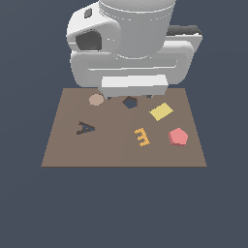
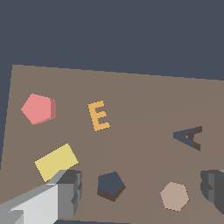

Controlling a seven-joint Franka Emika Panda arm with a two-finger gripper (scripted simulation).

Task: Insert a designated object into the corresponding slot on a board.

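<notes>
The salmon-red pentagon block (image 1: pixel 178 137) (image 2: pixel 38 108) lies flat on the brown board (image 1: pixel 111 150) (image 2: pixel 144 100), near the edge at the exterior view's right. The dark navy pentagon slot (image 1: pixel 129 102) (image 2: pixel 110 185) sits at the board's far side with nothing in it. My gripper (image 1: pixel 129 95) (image 2: pixel 142 192) hovers over that far side, above the slot and well away from the red block. It is open and holds nothing. In the wrist view one finger (image 2: pixel 70 192) stands on either side of the slot. The arm's body hides most of the fingers in the exterior view.
A yellow rectangular block (image 1: pixel 161 111) (image 2: pixel 56 162) and an orange letter E (image 1: pixel 142 136) (image 2: pixel 99 115) lie between the slot and the red block. A dark letter-A cutout (image 1: pixel 85 128) (image 2: pixel 189 136) and a tan rounded patch (image 1: pixel 96 100) (image 2: pixel 174 196) are also on the board.
</notes>
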